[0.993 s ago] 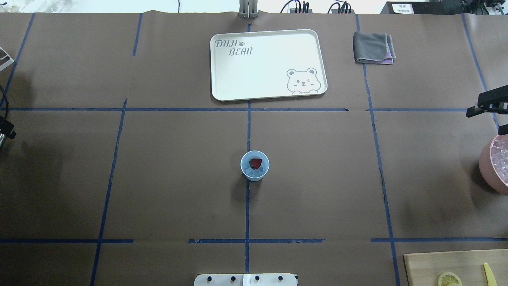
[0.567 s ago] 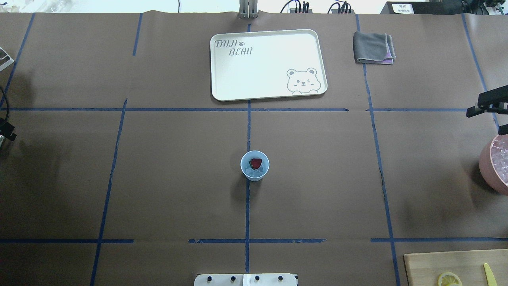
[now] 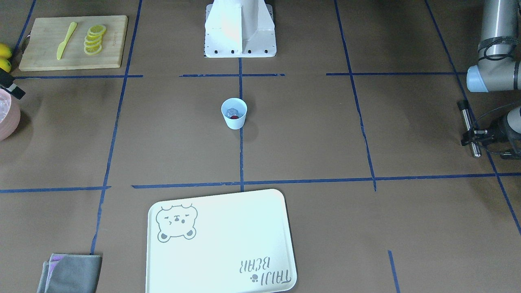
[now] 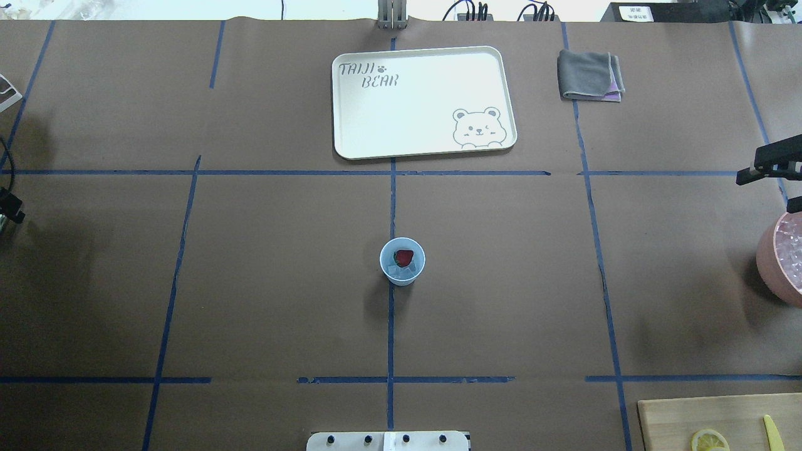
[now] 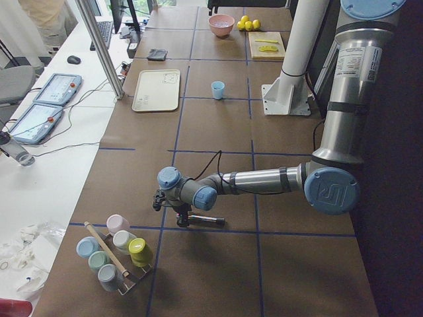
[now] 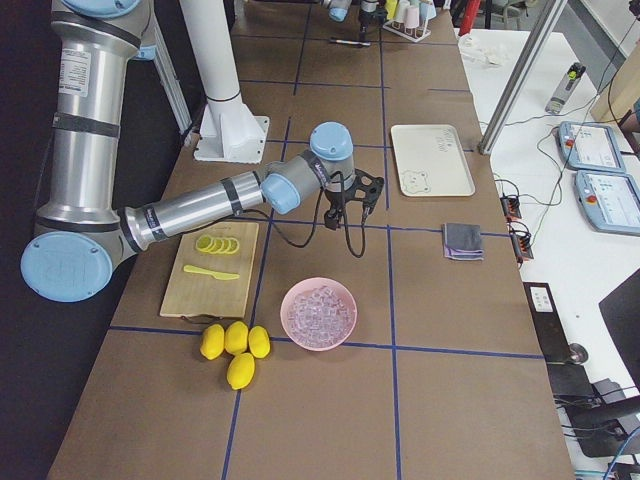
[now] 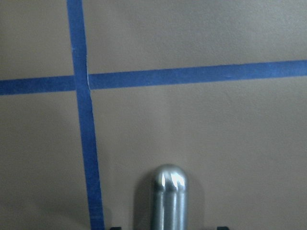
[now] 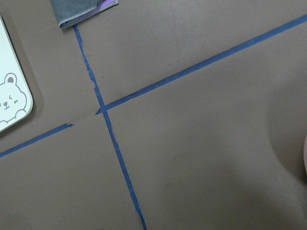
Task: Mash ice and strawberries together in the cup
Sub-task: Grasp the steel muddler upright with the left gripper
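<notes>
**Closing on the pestle, mashing not yet begun**

The left gripper (image 3: pixel 471 136) is closing its jaws around a steel pestle (image 3: pixel 466 118), out at the 9 o'clock edge of the overhead view. The right gripper (image 4: pixel 761 168) hangs at the 3 o'clock edge, just beyond the pink bowl (image 4: pixel 774 263); its jaws are wide open. The cup (image 4: pixel 403 280) stands upright near table centre, well apart from both, with the tray (image 4: pixel 426 106) at its 12 o'clock. Inside it, the strawberry (image 4: pixel 404 257) looks whole and the ice (image 4: pixel 396 271) lies at its 6 o'clock. Loading seems done; what is left is to carry the pestle over and crush.
</notes>
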